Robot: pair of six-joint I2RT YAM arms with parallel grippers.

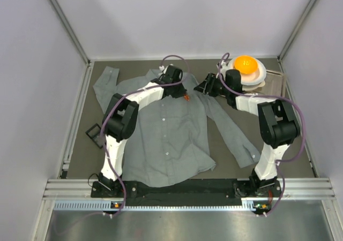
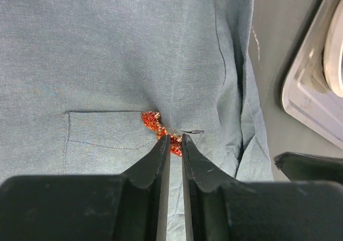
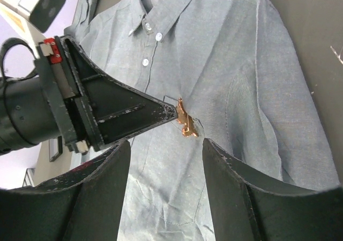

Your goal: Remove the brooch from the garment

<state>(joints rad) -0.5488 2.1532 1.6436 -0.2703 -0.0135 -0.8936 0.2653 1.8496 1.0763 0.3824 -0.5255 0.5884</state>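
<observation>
The grey shirt (image 1: 171,139) lies flat on the dark table, collar at the far side. The tiny orange-red brooch (image 1: 185,97) sits on its chest by the pocket edge. In the left wrist view the brooch (image 2: 154,122) is pinned to the cloth (image 2: 107,48), and my left gripper (image 2: 176,139) is closed to a narrow slit with the brooch's lower end between its tips. My right gripper (image 3: 166,142) is open and empty, hovering over the shirt (image 3: 225,53) just short of the brooch (image 3: 186,122). The left gripper's tip (image 3: 161,111) touches the brooch there.
An orange bowl (image 1: 246,64) rests on a white bowl (image 1: 260,76) at the back right, on a clear tray whose corner shows in the left wrist view (image 2: 311,102). A small black frame (image 1: 94,132) lies left of the shirt. Grey walls enclose the table.
</observation>
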